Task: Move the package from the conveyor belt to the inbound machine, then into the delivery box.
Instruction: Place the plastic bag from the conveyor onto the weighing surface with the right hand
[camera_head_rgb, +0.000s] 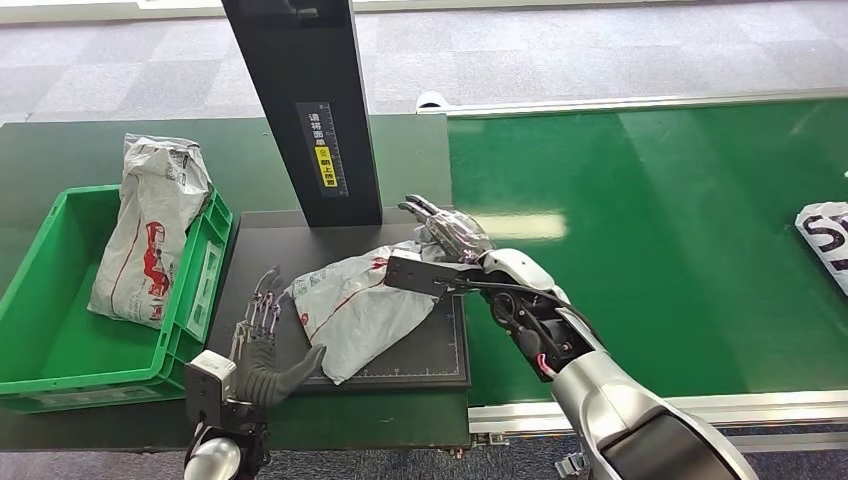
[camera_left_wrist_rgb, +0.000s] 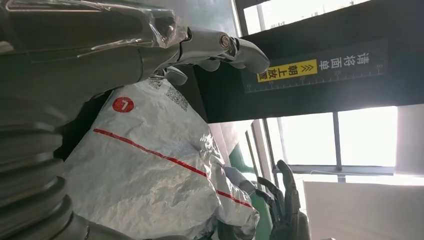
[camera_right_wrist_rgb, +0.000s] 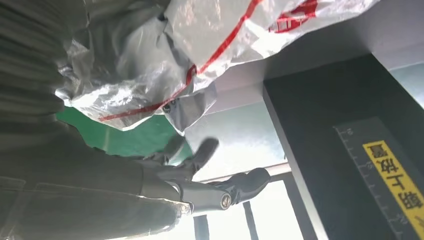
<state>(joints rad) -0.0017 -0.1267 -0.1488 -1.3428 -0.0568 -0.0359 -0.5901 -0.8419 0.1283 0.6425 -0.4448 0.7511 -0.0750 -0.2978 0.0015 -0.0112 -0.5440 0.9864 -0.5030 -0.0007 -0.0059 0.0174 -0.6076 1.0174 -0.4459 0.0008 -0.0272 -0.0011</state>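
We see the green conveyor belt (camera_head_rgb: 650, 220) running to our right, the dark worktop (camera_head_rgb: 60, 150) on our left, and on it the inbound machine (camera_head_rgb: 400, 345), a black platform under a black post (camera_head_rgb: 300, 100). The green delivery box (camera_head_rgb: 60, 370), just beside the platform, already holds one bagged parcel (camera_head_rgb: 150, 230). The package (camera_head_rgb: 365, 305) lies on the platform. Our right hand (camera_head_rgb: 445, 235) rests at its far corner, fingers extended and apart; whether any pinch the plastic, we cannot tell. Our left hand (camera_head_rgb: 262, 340) has spread fingers beside the package, thumb touching its near edge. The slack bag could slip or snag the box wall if gripped by one loose corner.
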